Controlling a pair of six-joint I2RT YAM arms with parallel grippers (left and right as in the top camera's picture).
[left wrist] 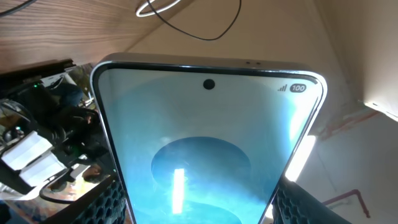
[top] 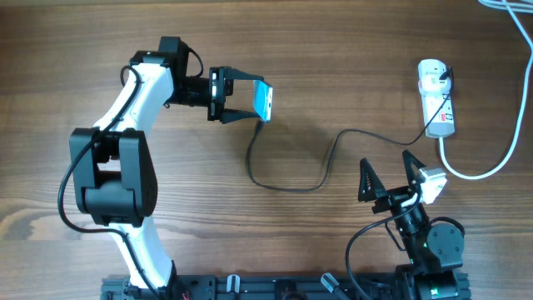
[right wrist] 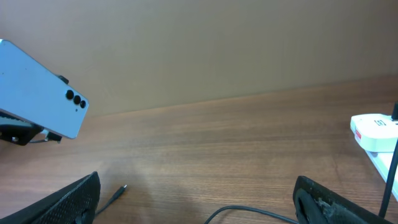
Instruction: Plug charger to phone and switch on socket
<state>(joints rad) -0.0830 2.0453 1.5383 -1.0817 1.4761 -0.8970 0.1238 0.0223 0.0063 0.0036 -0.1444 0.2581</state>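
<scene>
My left gripper (top: 246, 98) is shut on the phone (top: 264, 101) and holds it up off the table; its lit teal screen (left wrist: 208, 149) fills the left wrist view, and its pale blue back (right wrist: 37, 93) shows in the right wrist view. The black charger cable (top: 291, 179) lies on the table, its small connector (right wrist: 122, 188) loose on the wood below the phone, not in the phone. Its black plug (top: 447, 75) sits in the white socket strip (top: 436, 98) at the far right. My right gripper (top: 388, 175) is open and empty, near the cable.
A thick white cable (top: 500, 158) loops from the socket to the table's right edge and back corner. The socket's end (right wrist: 376, 132) shows at the right of the right wrist view. A wall rises behind the table.
</scene>
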